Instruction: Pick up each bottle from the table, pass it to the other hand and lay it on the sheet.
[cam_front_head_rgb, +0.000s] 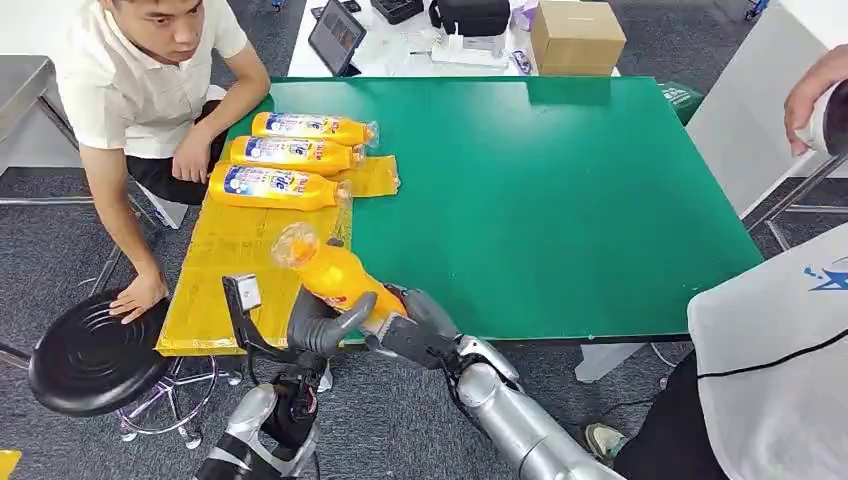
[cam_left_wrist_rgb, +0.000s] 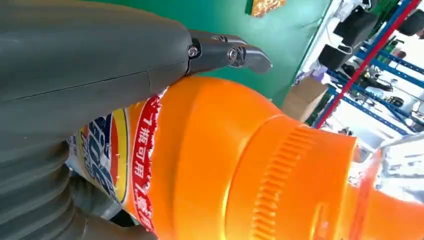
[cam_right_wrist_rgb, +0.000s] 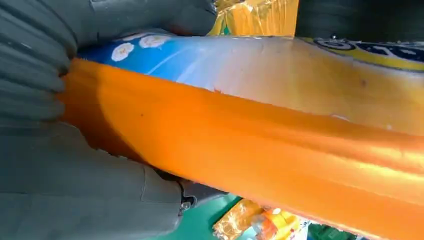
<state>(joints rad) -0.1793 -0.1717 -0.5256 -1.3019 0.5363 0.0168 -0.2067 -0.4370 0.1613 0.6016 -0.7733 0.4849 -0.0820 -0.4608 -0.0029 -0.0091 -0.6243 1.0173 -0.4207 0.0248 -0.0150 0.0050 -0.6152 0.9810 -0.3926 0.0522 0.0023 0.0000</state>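
Item: handover in progress. Open fingers of my left hand (cam_front_head_rgb: 325, 325) stand around the orange bottle (cam_front_head_rgb: 335, 272) at its labelled body; my right hand (cam_front_head_rgb: 420, 330) clasps the same bottle lower down, so only the right holds it yet. The bottle is tilted, clear cap end up, above the near table (cam_front_head_rgb: 560, 200) edge beside the yellow sheet (cam_front_head_rgb: 225, 270) (three bottles (cam_front_head_rgb: 290, 155) already lie on it). I judge the right hand should let go only once the left grip is firm.
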